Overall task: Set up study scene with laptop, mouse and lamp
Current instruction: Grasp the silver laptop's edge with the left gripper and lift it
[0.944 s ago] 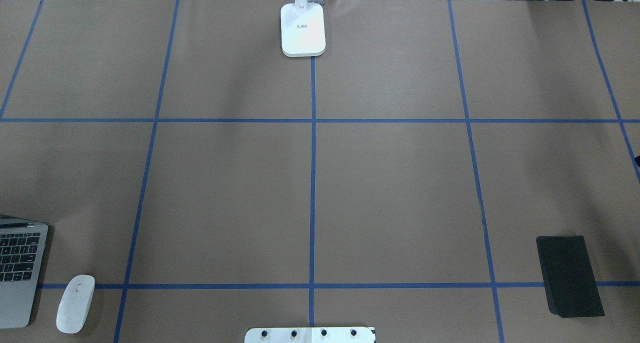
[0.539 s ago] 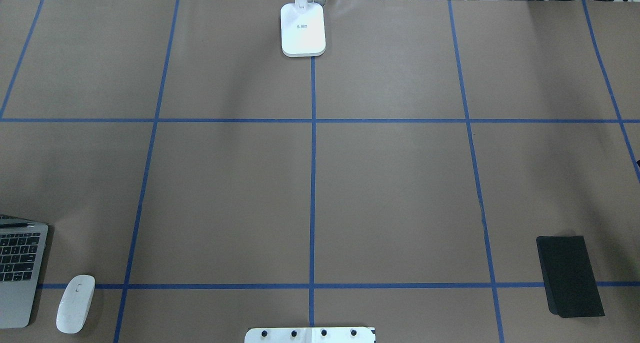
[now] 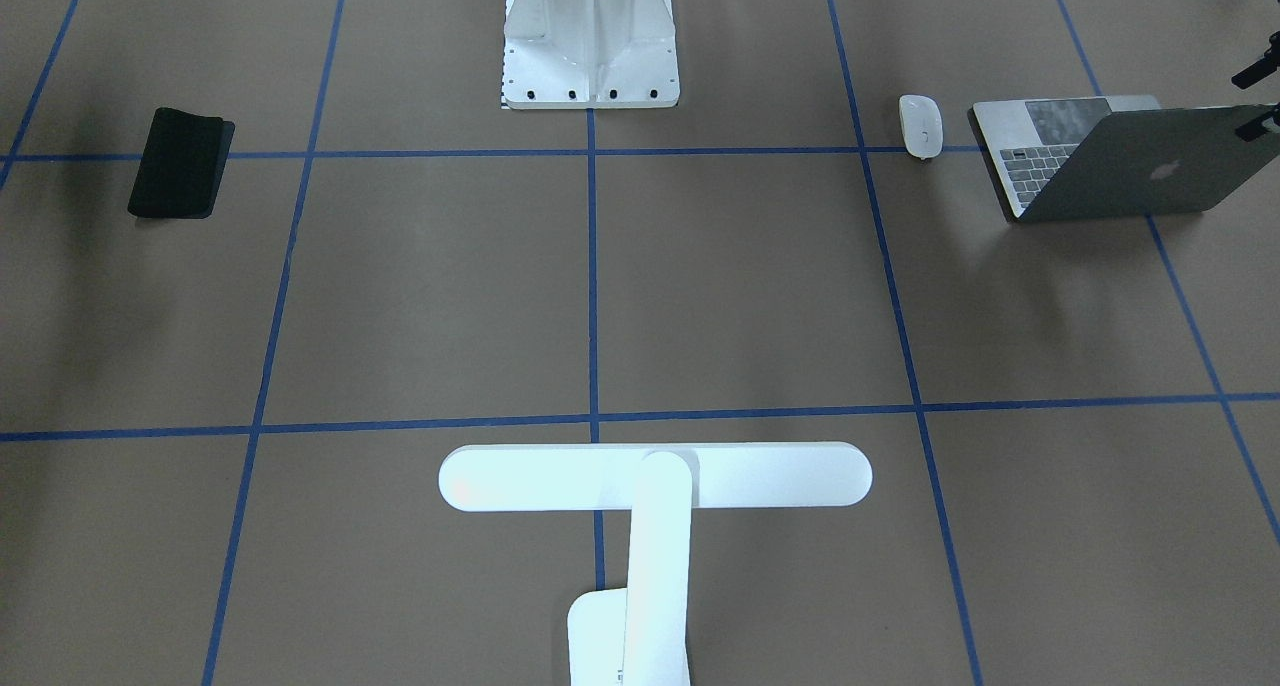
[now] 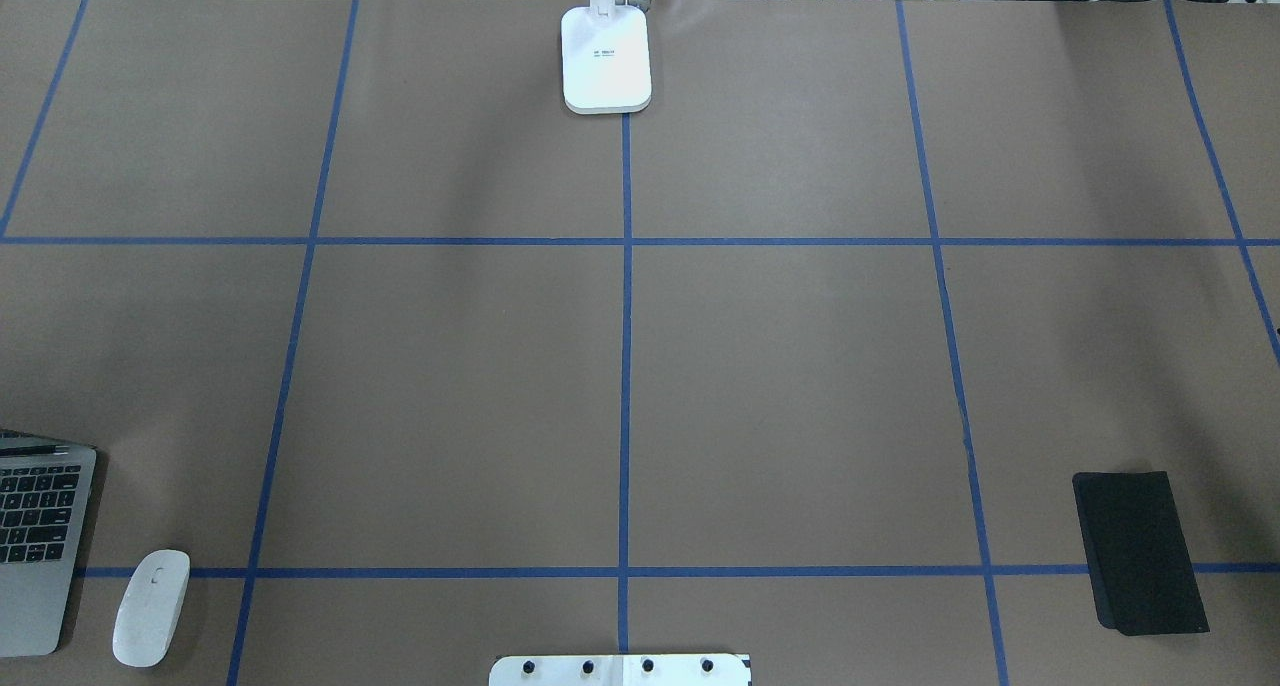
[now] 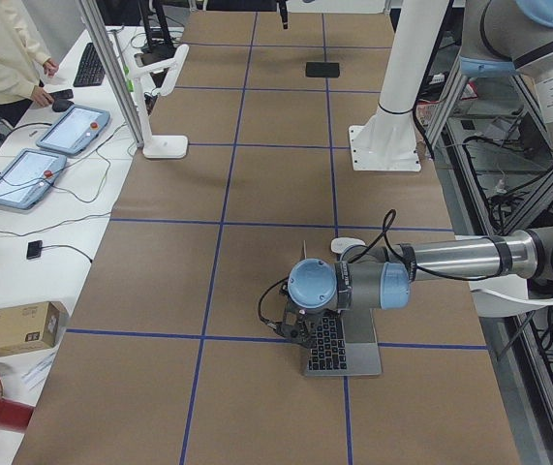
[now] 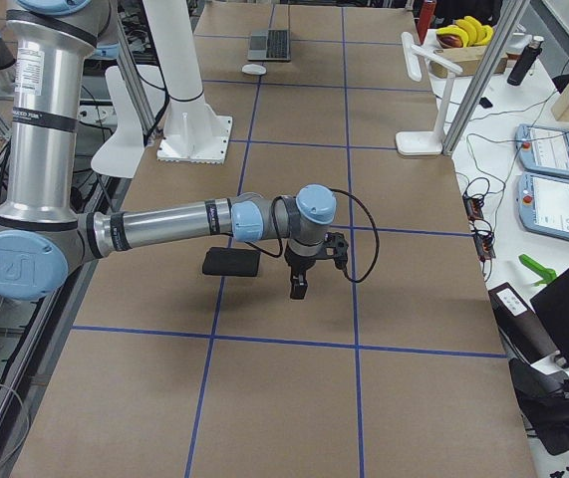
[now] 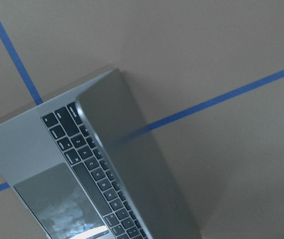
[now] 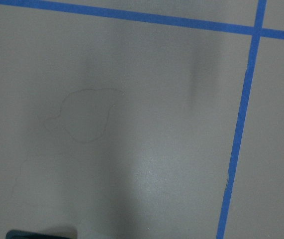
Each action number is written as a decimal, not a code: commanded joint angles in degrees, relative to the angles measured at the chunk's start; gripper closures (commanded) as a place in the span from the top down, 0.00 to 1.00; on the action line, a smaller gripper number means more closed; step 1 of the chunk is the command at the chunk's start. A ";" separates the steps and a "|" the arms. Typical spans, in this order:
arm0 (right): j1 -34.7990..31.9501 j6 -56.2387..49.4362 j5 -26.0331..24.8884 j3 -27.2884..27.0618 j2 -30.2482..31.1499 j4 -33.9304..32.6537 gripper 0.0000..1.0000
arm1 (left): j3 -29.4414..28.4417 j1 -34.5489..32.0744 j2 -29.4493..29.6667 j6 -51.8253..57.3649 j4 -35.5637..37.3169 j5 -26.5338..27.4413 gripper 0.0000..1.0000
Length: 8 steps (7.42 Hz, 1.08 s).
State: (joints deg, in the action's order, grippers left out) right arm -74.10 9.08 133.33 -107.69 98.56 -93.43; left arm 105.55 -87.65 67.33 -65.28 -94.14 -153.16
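Note:
The laptop (image 3: 1130,166) stands open at the table's near left corner, partly cut off in the overhead view (image 4: 35,536). The mouse (image 4: 150,606) lies just beside it, toward the table's middle. The lamp (image 3: 655,476) stands at the far edge on the centre line, its base (image 4: 606,61) on the paper. My left gripper (image 3: 1258,96) hovers over the lid's outer end, with two dark fingertips apart; the left wrist view looks down on the lid (image 7: 132,164). My right gripper (image 6: 299,284) hangs beyond the black mat (image 6: 231,262); I cannot tell whether it is open or shut.
A flat black mat (image 4: 1138,551) lies at the near right. The white bolted pedestal (image 3: 590,36) stands at the near centre edge. Blue tape lines cross the brown table cover. A person and tablets (image 5: 73,131) are beyond the far edge.
A dark tip at the right edge of the overhead view has slipped out of sight. Laptop, mouse, lamp and mat have not moved.

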 commanded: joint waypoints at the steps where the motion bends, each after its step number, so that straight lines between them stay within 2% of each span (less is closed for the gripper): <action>1: 0.01 0.32 1.49 -0.07 1.98 3.14 1.00 | -3.13 1.69 0.34 -0.20 -3.56 -0.73 1.00; 3: -0.08 0.32 1.76 -0.59 2.60 3.51 1.00 | -5.62 2.31 0.61 -0.28 -6.67 -2.56 1.00; 4: 0.01 0.32 1.76 -0.94 2.69 3.52 1.00 | -5.62 2.31 0.69 -1.50 -6.93 -3.36 0.96; 5: -0.08 0.32 1.76 -0.95 2.69 3.52 1.00 | -5.71 2.31 1.22 -3.69 -7.72 -3.81 0.69; 6: 0.01 0.32 1.76 -0.95 2.69 3.52 1.00 | -5.88 2.40 2.09 -4.93 -7.73 -4.33 0.27; 7: -0.08 0.32 1.67 -1.03 2.69 3.52 1.00 | -6.41 2.40 3.06 -5.03 -7.73 -5.30 0.00; 8: -0.08 0.32 1.67 -1.03 2.69 3.52 1.00 | -7.80 2.31 4.55 -5.03 -7.73 -6.52 0.00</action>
State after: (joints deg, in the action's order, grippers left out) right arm -74.15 9.41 135.03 -108.68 101.25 -89.91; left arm 99.02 -85.29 70.28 -70.00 -101.82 -158.32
